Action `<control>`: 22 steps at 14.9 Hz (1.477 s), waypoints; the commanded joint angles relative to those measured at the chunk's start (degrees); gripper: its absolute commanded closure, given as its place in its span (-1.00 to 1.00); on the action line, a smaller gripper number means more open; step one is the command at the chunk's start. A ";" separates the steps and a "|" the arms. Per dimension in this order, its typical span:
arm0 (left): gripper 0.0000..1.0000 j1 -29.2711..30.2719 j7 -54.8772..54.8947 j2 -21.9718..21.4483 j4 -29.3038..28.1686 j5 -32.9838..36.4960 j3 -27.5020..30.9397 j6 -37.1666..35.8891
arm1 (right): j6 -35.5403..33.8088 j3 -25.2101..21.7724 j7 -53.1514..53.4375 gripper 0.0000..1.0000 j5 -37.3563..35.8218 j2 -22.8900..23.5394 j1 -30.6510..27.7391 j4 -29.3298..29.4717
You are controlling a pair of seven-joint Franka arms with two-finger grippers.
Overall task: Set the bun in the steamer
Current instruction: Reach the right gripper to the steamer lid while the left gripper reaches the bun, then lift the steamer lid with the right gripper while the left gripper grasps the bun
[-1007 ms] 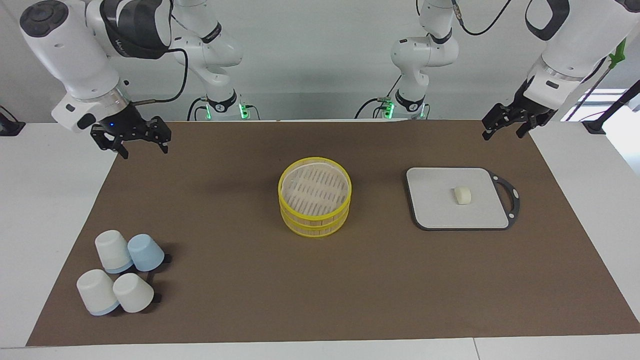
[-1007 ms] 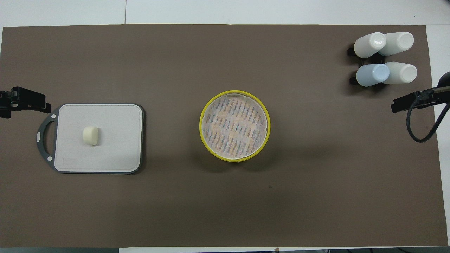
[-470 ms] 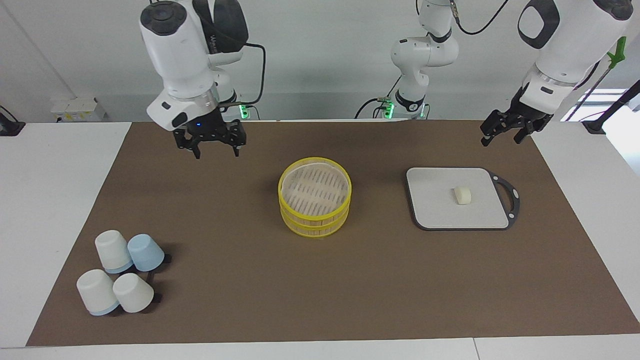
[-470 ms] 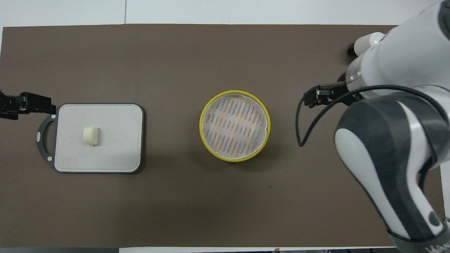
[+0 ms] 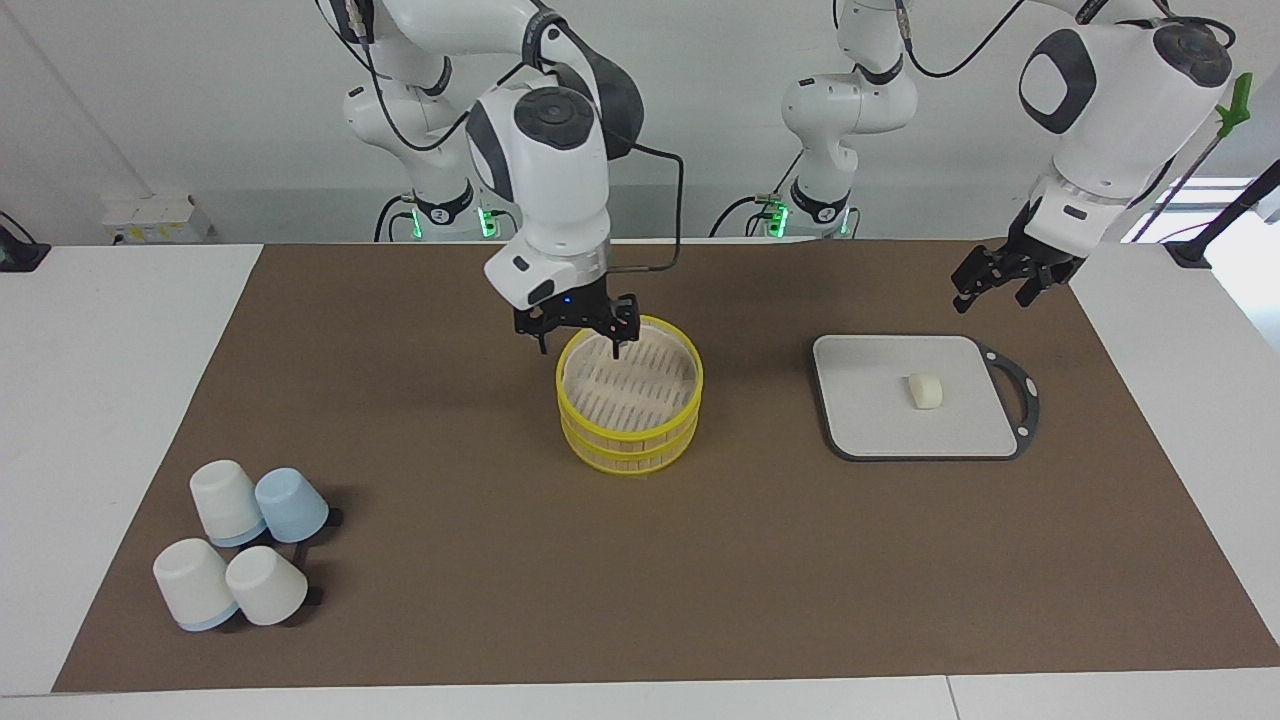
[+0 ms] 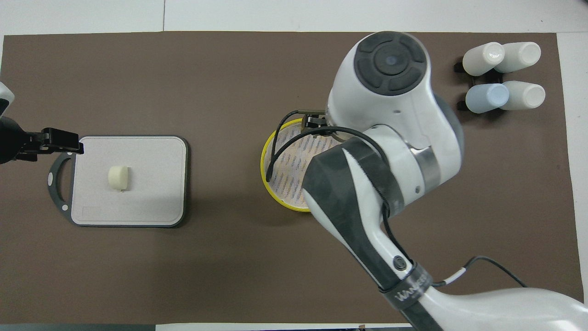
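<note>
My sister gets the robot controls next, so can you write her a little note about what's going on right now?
Right gripper: open, holding nothing, over the rim of the steamer on the side farther from the robots.
Left gripper: open, holding nothing, in the air above the mat near the corner of the cutting board; not touching it.
Bun: lying on the cutting board, toward the left arm's end of the table.
Steamer: mid-table, nothing in it.
Cups: four, at the right arm's end; not part of the job.
Done: nothing yet.
Left: grasp the bun, carry it across, set it in the steamer.
</note>
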 commanded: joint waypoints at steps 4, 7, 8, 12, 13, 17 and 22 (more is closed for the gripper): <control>-1.00 0.13 -0.02 -1.08 -12.39 1.66 -0.26 12.97 | 2.59 -0.40 11.07 -0.98 -0.40 10.74 6.96 9.96; -1.00 0.22 0.15 -0.82 -16.34 1.66 -0.26 17.54 | 3.03 -0.40 11.25 -0.98 -1.02 11.98 8.72 10.24; -1.00 0.31 0.24 -0.82 -17.31 1.66 -0.26 18.42 | 3.03 -0.48 11.25 -0.98 -1.02 12.68 9.59 10.24; -1.00 0.31 0.24 0.32 -22.23 1.66 -0.26 23.51 | 3.82 -0.40 11.34 -0.96 -1.37 13.47 10.83 9.89; -1.00 0.31 0.15 0.59 -22.94 1.66 -0.26 24.31 | 4.26 -0.31 11.34 -0.94 -1.37 13.48 10.92 9.80; -1.00 0.39 0.33 3.66 -23.83 1.66 -0.18 27.56 | 6.29 -0.31 11.17 -0.82 -1.46 13.30 10.92 8.66; -1.00 1.35 0.33 5.94 -24.44 1.66 -0.18 31.69 | 9.36 -0.31 10.64 -0.79 -1.55 12.77 10.83 4.79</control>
